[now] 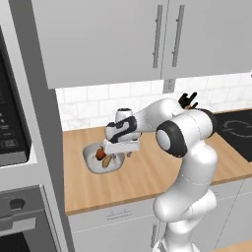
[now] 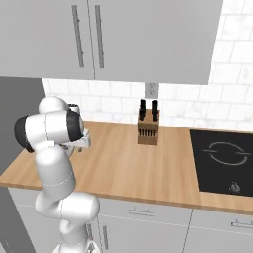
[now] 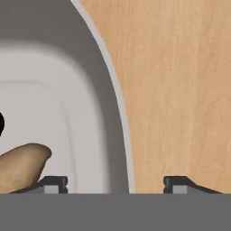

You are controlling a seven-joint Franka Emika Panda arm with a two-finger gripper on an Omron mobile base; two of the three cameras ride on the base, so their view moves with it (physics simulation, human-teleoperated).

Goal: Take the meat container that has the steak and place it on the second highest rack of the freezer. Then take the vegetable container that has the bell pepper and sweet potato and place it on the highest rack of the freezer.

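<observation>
The vegetable container (image 1: 92, 158) sits on the wooden counter, pale grey with thick walls. Inside lie the red bell pepper (image 1: 100, 153) and the tan sweet potato (image 1: 107, 163). My gripper (image 1: 123, 152) points down over the container's right side. In the hand view my gripper (image 3: 116, 184) is open and straddles the container's wall (image 3: 106, 117). One fingertip (image 3: 52, 182) stands inside by the sweet potato (image 3: 22, 164), the other over the bare wood. Neither pad touches the wall. The meat container, the steak and the freezer are out of view.
A knife block (image 2: 148, 129) stands against the tiled back wall, and a black cooktop (image 2: 225, 158) lies to its right. A built-in oven (image 1: 15, 216) and a microwave (image 1: 10, 123) fill the tall unit left of the counter (image 1: 147, 172). Wall cabinets hang overhead.
</observation>
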